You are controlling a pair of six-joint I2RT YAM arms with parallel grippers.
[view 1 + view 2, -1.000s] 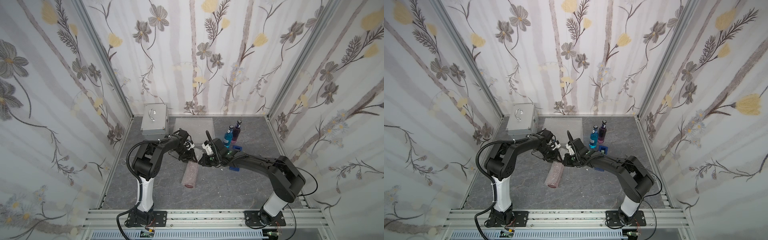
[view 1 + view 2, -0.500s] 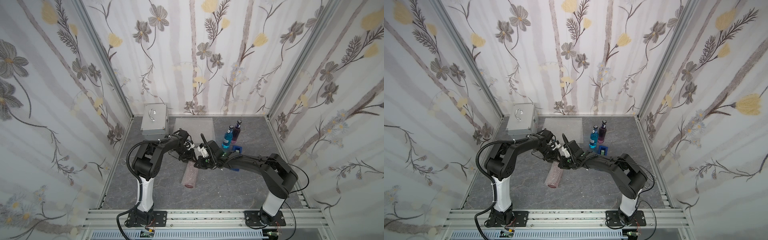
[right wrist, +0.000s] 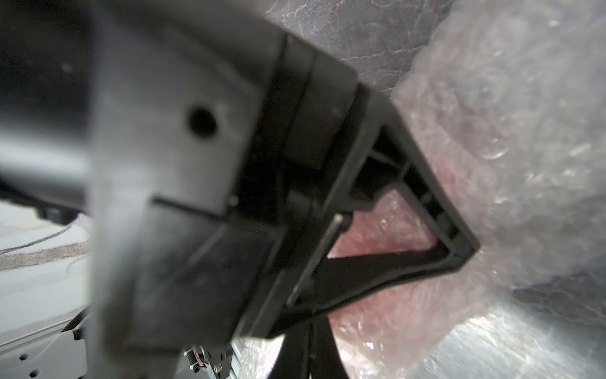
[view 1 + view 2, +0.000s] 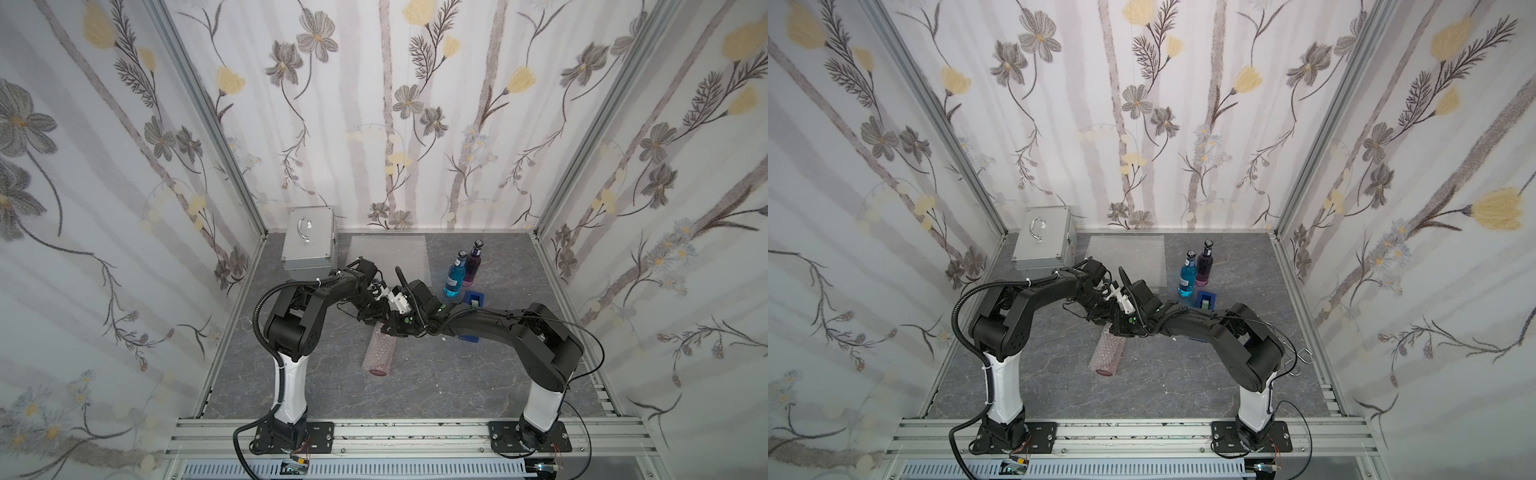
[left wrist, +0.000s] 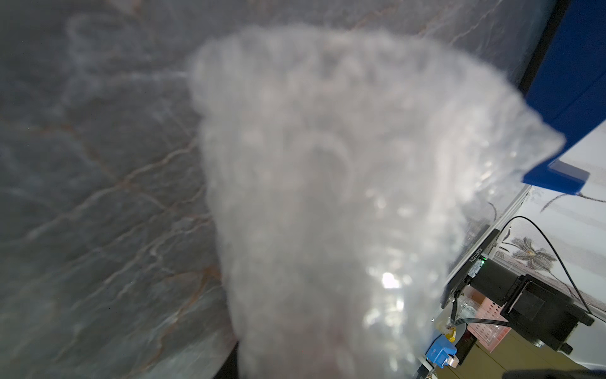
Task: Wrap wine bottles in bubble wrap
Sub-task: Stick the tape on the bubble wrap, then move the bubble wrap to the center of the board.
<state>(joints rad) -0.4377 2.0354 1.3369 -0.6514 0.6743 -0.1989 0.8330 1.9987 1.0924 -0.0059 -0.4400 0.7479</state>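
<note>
Robot test booth: floral-papered walls (image 4: 395, 124), aluminium frame (image 4: 374, 432).

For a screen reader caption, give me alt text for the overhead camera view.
The robot's left arm and right arm meet over a bubble-wrapped red bottle lying on a grey table. Behind: blue bottle, purple bottle, flat bubble wrap sheet, silver case, blue tape dispenser.

Landmark: wrapped bottle (image 4: 379, 354), lying mid-table (image 4: 332, 386).
Case (image 4: 309, 245): behind it, leftward, against the back wall.
Flat sheet (image 4: 388, 251): straight behind it, beside the case.
Upright bottles (image 4: 454, 277): behind it, rightward, side by side.
Tape dispenser (image 4: 475, 299): right of it, just before the upright bottles.
</note>
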